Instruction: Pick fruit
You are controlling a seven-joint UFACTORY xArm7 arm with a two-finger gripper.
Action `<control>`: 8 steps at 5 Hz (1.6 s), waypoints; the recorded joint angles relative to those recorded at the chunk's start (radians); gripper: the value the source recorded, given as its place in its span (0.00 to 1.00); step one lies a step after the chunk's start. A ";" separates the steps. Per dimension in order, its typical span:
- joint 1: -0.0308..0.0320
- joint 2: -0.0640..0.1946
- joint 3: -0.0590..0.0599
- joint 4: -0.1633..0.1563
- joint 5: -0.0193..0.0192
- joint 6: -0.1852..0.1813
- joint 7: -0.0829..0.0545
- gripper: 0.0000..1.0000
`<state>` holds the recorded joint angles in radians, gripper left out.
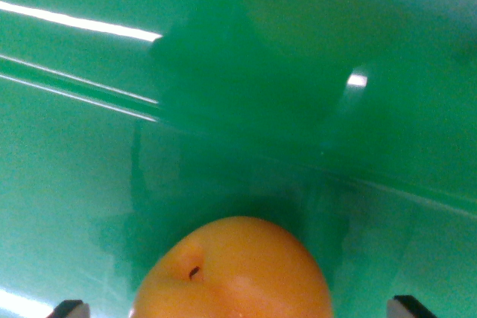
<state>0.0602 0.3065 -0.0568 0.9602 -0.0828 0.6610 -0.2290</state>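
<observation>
Fruit [235,273], orange and dimpled, sat at bottom centre between spread gripper [242,309] tips on the green surface [246,80]; closing gently, centred, seemed wisest

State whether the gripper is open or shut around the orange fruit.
Open: gripper fingertips sit wide apart beside the orange fruit, not touching.

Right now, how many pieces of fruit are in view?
1: an orange fruit at the bottom centre of the wrist view, on the green surface. Others may lie outside the frame.
</observation>
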 joint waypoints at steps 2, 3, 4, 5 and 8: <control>0.0014 0.006 0.000 -0.009 -0.0004 -0.016 -0.003 0.00; 0.0023 0.009 0.000 -0.015 -0.0006 -0.024 -0.004 0.00; 0.0023 0.009 0.000 -0.015 -0.0006 -0.024 -0.004 0.00; 0.0026 0.010 0.000 -0.017 -0.0007 -0.028 -0.005 0.00; 0.0026 0.010 0.000 -0.017 -0.0007 -0.028 -0.005 0.00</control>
<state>0.0627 0.3170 -0.0566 0.9432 -0.0835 0.6331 -0.2337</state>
